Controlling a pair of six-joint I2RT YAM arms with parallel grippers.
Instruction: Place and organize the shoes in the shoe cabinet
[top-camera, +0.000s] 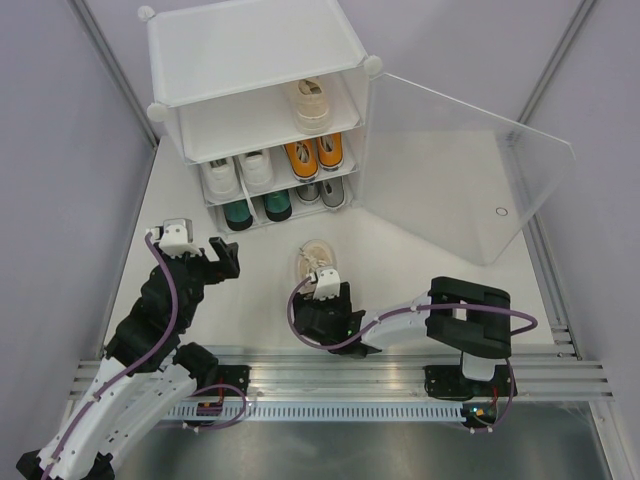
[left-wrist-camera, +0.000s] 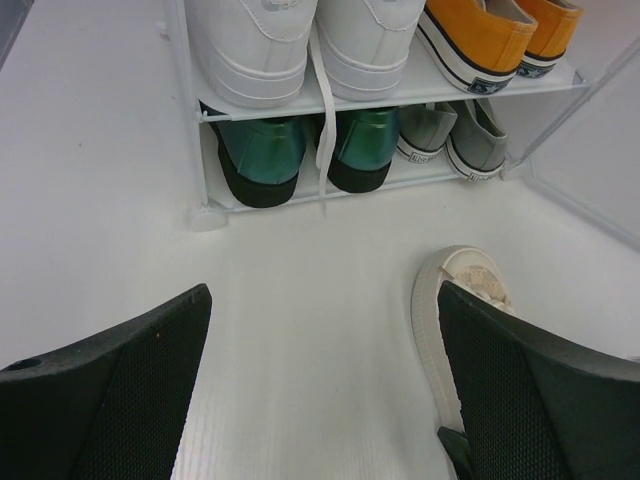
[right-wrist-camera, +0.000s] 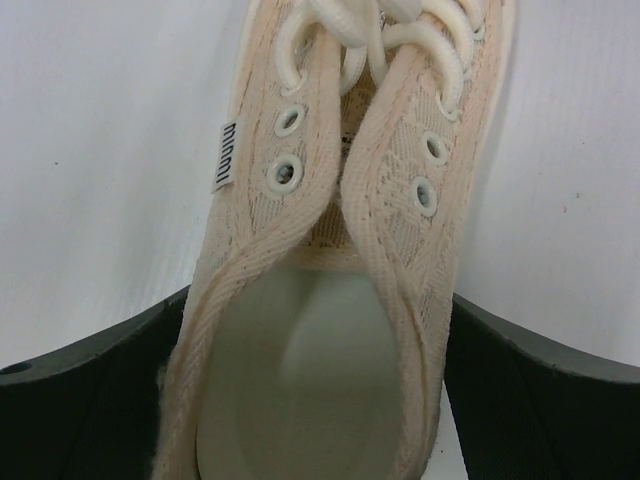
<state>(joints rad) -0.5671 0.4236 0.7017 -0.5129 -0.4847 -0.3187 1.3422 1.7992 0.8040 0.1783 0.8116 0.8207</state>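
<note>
At 6 o'clock from the cabinet (top-camera: 260, 60), one beige shoe (top-camera: 314, 262) lies on the bench (top-camera: 420, 260), heel between the spread jaws of the right gripper (top-camera: 320, 292). Next, I think: close, lift, set it on the top shelf (top-camera: 345, 118).

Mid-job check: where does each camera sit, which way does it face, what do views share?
Top external: above and behind, looking down on cabinet, left arm, right arm.
Left wrist: on left gripper, facing lower shelves; both fingers show.
Right wrist: on right gripper, looking into beige shoe; fingers flank it.
Shared: all three show that shoe.
</note>
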